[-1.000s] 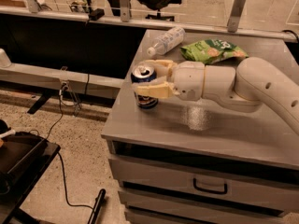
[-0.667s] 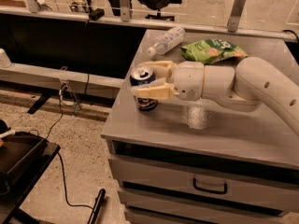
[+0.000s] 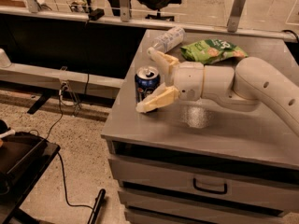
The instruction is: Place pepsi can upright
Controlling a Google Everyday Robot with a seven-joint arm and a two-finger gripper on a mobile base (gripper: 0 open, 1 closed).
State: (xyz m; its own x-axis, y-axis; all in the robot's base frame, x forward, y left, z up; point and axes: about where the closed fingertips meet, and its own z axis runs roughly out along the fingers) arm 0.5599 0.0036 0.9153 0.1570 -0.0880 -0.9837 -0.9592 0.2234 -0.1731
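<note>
Now the pepsi can (image 3: 147, 80) stands upright near the left edge of the surface (image 3: 210, 136), gripper (image 3: 145, 81) spread apart around it, so a skewed pull-back could clip and topple it.

Cream hand (image 3: 145, 80) around dark-blue, silver-topped pepsi can (image 3: 147, 82); green snack bag (image 3: 212, 50)

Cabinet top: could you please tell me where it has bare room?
Bare: the cabinet top along its front edge, before the arm. Crowded: the left rear, where the gripper, fingers open, flanks the pepsi can, near bottle and snack bag.
</note>
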